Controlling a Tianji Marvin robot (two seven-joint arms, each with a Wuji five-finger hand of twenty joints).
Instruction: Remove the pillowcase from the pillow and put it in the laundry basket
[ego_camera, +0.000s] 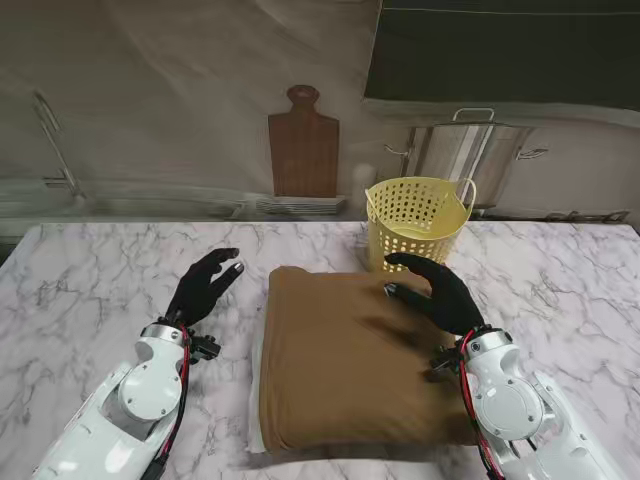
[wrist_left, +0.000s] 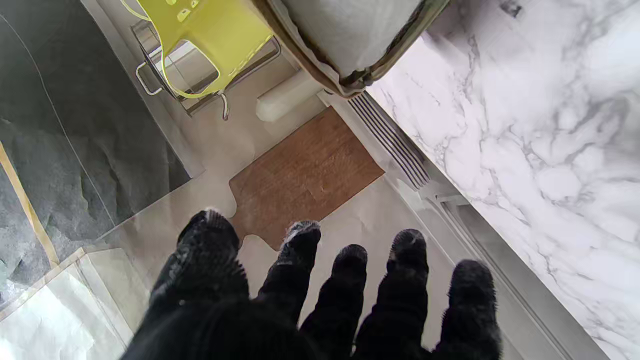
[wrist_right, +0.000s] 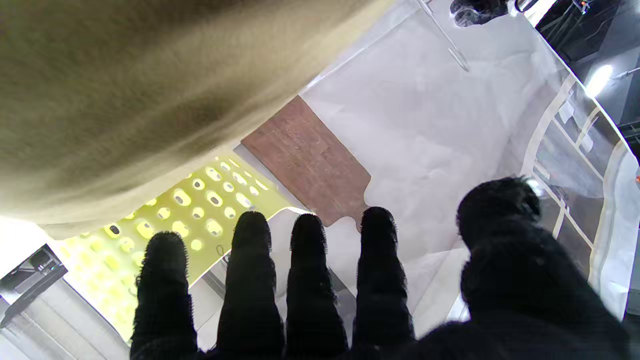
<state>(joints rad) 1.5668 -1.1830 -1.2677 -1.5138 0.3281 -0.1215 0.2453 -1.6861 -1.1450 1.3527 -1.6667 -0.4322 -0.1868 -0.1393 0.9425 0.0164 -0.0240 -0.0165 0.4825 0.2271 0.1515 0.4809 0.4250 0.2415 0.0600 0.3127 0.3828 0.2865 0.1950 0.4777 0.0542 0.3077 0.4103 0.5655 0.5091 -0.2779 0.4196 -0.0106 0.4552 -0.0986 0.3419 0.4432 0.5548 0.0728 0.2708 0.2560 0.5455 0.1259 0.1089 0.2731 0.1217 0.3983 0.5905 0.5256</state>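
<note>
Both hands (ego_camera: 205, 285) (ego_camera: 440, 292) apparently open, empty.

white arms (ego_camera: 150, 395), black-gloved hands (ego_camera: 205, 283), red cables (ego_camera: 180, 395)

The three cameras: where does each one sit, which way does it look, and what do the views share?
Stand camera: above the shoulders, looking down at the marble table and pillow; both arms, left hand and right hand show.
Left wrist camera: looks along the left hand's spread fingers toward the back wall; it hovers beside the pillow.
Right wrist camera: looks along the right hand's fingers, over the pillow.
Shared: all three show the yellow basket and wooden cutting board.
</note>
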